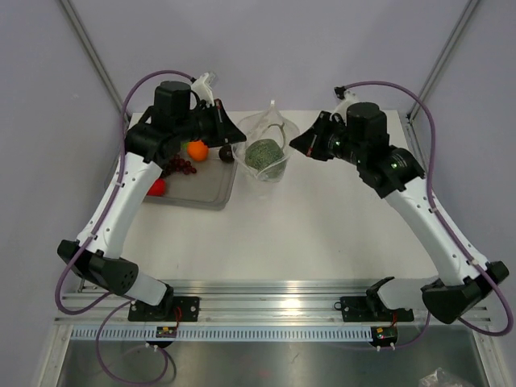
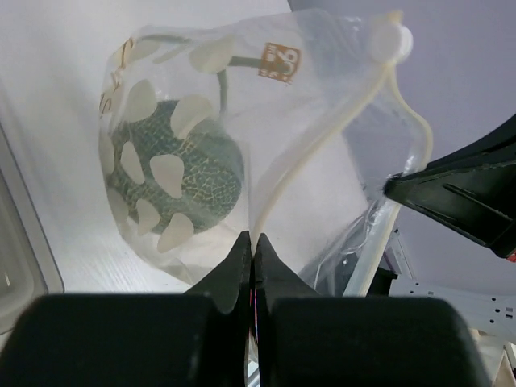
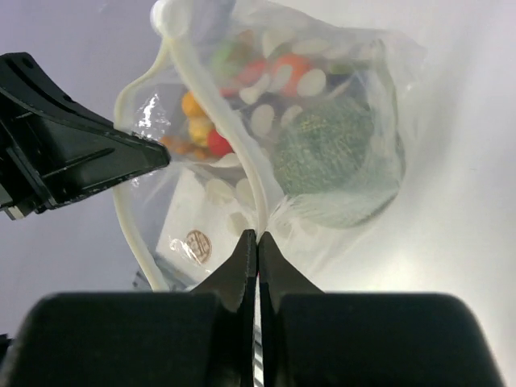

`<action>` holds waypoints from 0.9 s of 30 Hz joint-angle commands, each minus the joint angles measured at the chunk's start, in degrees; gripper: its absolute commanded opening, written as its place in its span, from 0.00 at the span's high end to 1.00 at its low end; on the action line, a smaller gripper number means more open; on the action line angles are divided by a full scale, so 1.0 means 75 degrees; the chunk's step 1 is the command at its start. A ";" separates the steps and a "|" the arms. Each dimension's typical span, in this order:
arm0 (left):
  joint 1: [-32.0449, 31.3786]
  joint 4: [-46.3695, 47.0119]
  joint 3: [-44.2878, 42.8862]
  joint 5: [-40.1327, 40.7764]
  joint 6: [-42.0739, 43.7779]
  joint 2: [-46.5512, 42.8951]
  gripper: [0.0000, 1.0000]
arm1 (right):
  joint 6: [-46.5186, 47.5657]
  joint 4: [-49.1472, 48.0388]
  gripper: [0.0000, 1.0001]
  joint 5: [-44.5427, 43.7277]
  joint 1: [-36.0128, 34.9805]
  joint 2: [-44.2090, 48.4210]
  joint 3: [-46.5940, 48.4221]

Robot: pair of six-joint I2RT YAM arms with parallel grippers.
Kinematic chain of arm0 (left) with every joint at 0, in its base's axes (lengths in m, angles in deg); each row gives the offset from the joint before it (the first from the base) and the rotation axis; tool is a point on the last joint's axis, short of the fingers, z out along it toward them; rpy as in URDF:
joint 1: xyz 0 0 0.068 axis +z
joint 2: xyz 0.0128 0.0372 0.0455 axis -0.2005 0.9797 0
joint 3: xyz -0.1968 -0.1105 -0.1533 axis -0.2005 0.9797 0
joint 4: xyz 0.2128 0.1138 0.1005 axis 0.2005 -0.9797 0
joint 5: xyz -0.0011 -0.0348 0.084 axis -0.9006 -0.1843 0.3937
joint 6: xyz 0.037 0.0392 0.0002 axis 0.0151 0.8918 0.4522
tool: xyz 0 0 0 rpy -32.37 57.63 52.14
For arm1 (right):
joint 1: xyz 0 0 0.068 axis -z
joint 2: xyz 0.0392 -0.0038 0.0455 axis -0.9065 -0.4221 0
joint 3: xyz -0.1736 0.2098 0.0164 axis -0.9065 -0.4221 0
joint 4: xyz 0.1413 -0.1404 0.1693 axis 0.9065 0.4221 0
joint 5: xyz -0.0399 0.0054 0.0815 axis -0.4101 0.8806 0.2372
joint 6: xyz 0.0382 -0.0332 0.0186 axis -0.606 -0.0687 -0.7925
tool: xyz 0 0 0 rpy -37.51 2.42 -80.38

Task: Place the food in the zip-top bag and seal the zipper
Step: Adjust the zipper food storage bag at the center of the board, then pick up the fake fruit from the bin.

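The clear zip-top bag point(image 1: 266, 145) stands at mid-table, held up between both grippers. A green netted ball point(image 1: 264, 154) lies inside it. My left gripper point(image 1: 239, 139) is shut on the bag's left edge; in the left wrist view its tips point(image 2: 252, 239) pinch the whitish zipper point(image 2: 322, 137), with the green ball point(image 2: 181, 173) behind. My right gripper point(image 1: 293, 147) is shut on the right edge, its tips point(image 3: 258, 235) pinching the zipper point(image 3: 242, 153). The bag's mouth gapes between them. An orange point(image 1: 197, 150), grapes point(image 1: 182, 167) and a red piece point(image 1: 156, 187) lie in the tray.
The grey translucent tray point(image 1: 211, 193) sits left of the bag, under my left arm. A dark brown ball point(image 1: 226, 155) is at its right rim, below my left gripper. Coloured pieces point(image 3: 211, 141) show through the bag in the right wrist view.
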 commanded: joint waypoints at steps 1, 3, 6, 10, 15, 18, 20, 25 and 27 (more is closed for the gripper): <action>0.0009 0.0113 0.0202 -0.0768 0.0141 0.0468 1.00 | 0.0741 0.1215 1.00 -0.1427 0.0118 0.0319 -0.0288; 0.0009 0.0510 0.0555 -0.1295 0.0165 0.0819 1.00 | 0.0846 0.1228 1.00 -0.1733 0.0188 0.0565 -0.0629; -0.0003 0.1422 0.1457 -0.1730 -0.0057 0.1323 1.00 | 0.0963 0.1345 1.00 -0.2131 0.0270 0.0578 -0.1459; -0.0295 0.1720 0.1753 -0.2129 -0.0094 0.1980 1.00 | 0.0976 0.1123 1.00 -0.2274 0.0294 0.0414 -0.1825; -0.0507 0.1603 0.1577 -0.1872 0.0106 0.1770 1.00 | 0.0999 0.0877 1.00 -0.2121 0.0294 0.0355 -0.1616; -0.0507 0.1194 0.1215 -0.1672 0.0433 0.1699 0.85 | 0.1034 0.0736 1.00 -0.1969 0.0294 0.0308 -0.1416; -0.0507 0.0668 0.0933 -0.1568 0.0738 0.1769 0.65 | 0.1034 0.0712 1.00 -0.1875 0.0294 0.0226 -0.1334; -0.0146 -0.0096 0.0230 -0.0876 0.1265 0.1547 0.49 | 0.0999 0.0583 1.00 -0.1664 0.0294 0.0226 -0.1380; 0.0368 -0.0237 0.0124 -0.0840 0.1313 0.1337 0.48 | 0.1022 0.0583 1.00 -0.1664 0.0294 0.0273 -0.1415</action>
